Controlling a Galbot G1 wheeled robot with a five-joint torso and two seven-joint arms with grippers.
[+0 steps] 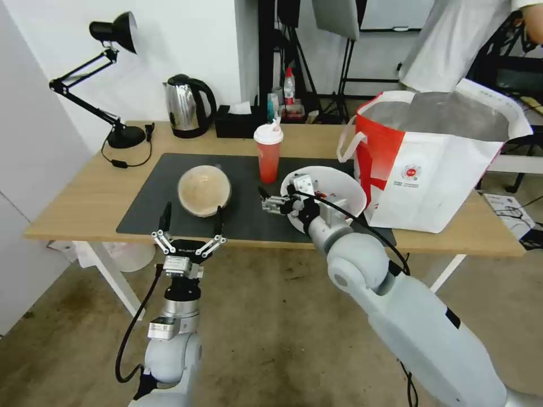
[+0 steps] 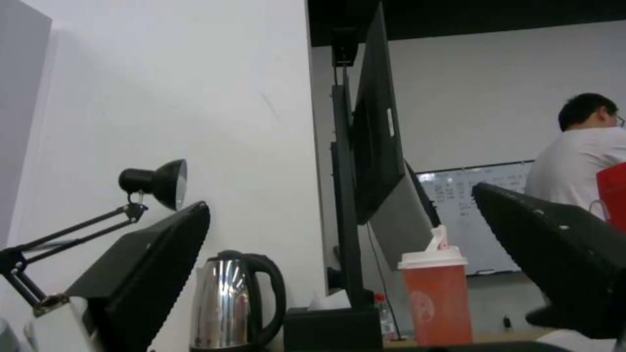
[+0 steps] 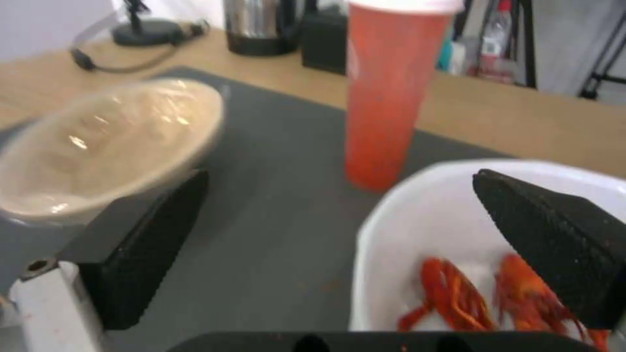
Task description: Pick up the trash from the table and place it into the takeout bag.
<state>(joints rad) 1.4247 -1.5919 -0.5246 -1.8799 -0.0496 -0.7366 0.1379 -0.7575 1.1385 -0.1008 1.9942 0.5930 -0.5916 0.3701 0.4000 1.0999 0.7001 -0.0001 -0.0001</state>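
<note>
We hold the right tool, fingers spread, at the rim of the white bowl: light, thin, shell-laden, so we judge a level rim grip safest; left tool spread, idle.

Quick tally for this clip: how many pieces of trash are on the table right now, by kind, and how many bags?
Bowls: 2, a beige bowl and a white bowl with red crayfish shells
Drink cups: 1, a red cup with lid and straw
Takeout bags: 1, the white and red bag
Total: 4 things, all on the table
</note>
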